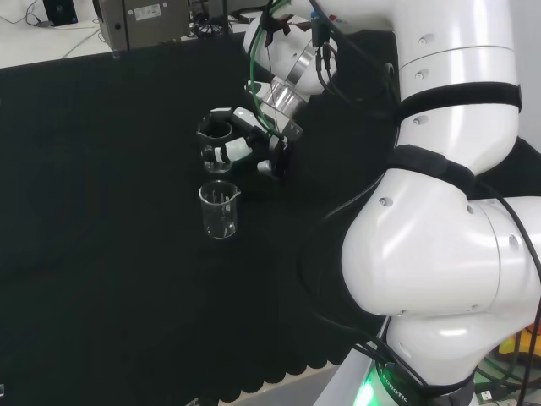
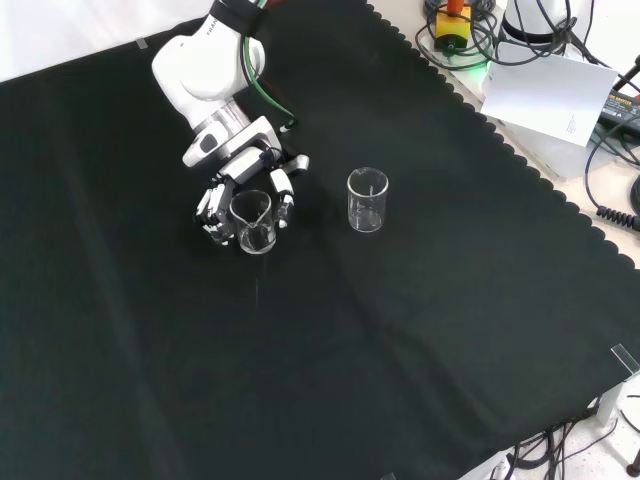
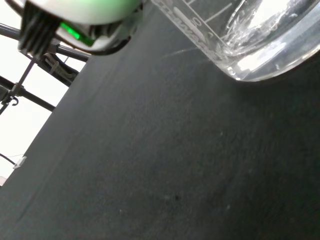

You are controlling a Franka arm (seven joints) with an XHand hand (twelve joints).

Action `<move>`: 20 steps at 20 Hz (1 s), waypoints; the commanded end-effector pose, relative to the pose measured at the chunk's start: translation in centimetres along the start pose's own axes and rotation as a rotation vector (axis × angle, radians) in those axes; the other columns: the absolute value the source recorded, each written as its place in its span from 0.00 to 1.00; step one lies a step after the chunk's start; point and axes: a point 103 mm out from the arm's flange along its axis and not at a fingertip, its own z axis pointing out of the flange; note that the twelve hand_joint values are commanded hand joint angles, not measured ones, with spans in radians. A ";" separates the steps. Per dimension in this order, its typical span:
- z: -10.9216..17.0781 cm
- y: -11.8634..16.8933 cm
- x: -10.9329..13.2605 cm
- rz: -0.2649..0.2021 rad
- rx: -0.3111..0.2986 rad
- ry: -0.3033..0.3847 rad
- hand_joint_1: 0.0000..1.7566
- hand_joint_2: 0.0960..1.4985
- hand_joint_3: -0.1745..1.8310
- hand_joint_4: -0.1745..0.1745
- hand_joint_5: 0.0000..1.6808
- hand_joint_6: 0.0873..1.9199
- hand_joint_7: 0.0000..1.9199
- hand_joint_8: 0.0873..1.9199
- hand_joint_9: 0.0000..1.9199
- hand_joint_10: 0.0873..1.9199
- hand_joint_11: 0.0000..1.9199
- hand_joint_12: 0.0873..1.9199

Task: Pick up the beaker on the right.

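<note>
In the front view, a black cloth [image 2: 150,330] covers the tabletop, a dark ground on which the clear glass barely shows. Left of centre, the hand [image 2: 245,195] reaches down from the white arm [image 2: 205,65], its fingers [image 2: 283,190] curled round a small clear beaker [image 2: 253,222]. The beaker stands upright with its base at or just above the cloth; I cannot tell which. A side-on wrap like this likely keeps the vessel level for lifting. To its right, well apart, a second clear beaker [image 2: 367,200] stands alone and untouched.

In the head view the held beaker [image 1: 215,155] sits farther off, partly hidden behind the fingers, while the free beaker [image 1: 220,210] stands nearer.

The wrist view shows a glass base [image 3: 260,45] close up, cut off at the edge, with printed marks too partial to read.
</note>
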 end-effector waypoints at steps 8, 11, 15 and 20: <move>-1.1 0.5 1.8 0.094 -0.132 -0.279 0.72 0.51 0.27 0.18 0.70 0.32 0.64 0.27 0.73 0.15 0.65 0.39; -3.0 0.6 2.6 -0.007 -0.168 -0.296 0.79 0.53 0.21 0.02 0.77 0.21 0.66 0.26 0.78 0.04 0.72 0.28; -6.6 -0.3 2.5 -0.074 -0.175 -0.279 0.81 0.51 0.22 0.00 0.80 0.16 0.68 0.24 0.81 0.00 0.74 0.25; -9.9 -1.2 2.9 -0.086 -0.076 -0.305 0.79 0.46 0.28 0.00 0.81 0.15 0.71 0.19 0.85 0.00 0.75 0.24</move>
